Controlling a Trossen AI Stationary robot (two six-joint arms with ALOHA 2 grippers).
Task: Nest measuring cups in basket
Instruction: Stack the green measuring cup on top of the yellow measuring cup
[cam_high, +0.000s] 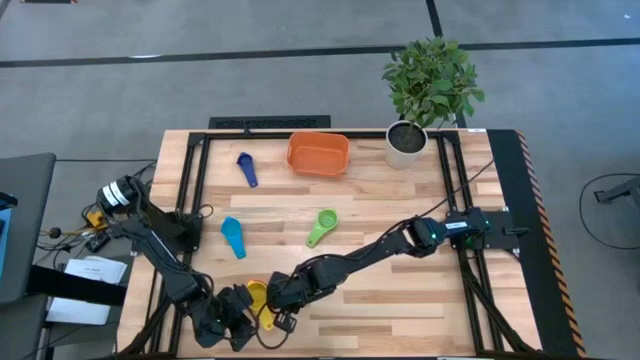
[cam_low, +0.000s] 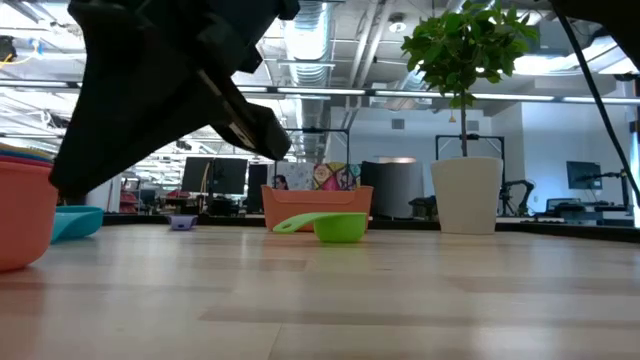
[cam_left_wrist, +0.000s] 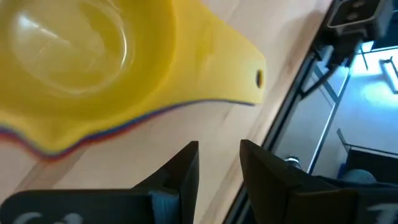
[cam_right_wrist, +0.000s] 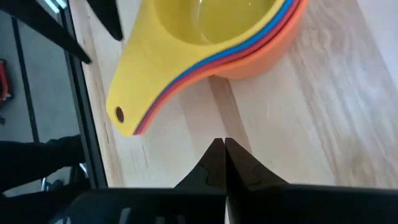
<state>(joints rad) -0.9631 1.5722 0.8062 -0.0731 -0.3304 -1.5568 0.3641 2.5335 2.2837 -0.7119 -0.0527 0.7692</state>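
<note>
A nested stack of cups, yellow on top of blue, red and orange (cam_high: 258, 297), stands on the table near its near edge, with the handles (cam_right_wrist: 134, 115) pointing toward that edge. My left gripper (cam_left_wrist: 219, 158) is just short of the stack's handle (cam_left_wrist: 249, 81), fingers narrowly open and touching nothing. My right gripper (cam_right_wrist: 224, 149) is shut and points at the stack from its right side, clear of it. The navy cup (cam_high: 246, 170), light blue cup (cam_high: 232, 237) and green cup (cam_high: 322, 227) lie apart on the table. The orange basket (cam_high: 318, 153) sits near the far edge.
A white pot with a green plant (cam_high: 406, 143) stands right of the basket at the far edge. The table's black frame rail (cam_left_wrist: 292, 124) runs close along the near edge beside the stack. Bare wood (cam_high: 400, 300) lies right of the stack.
</note>
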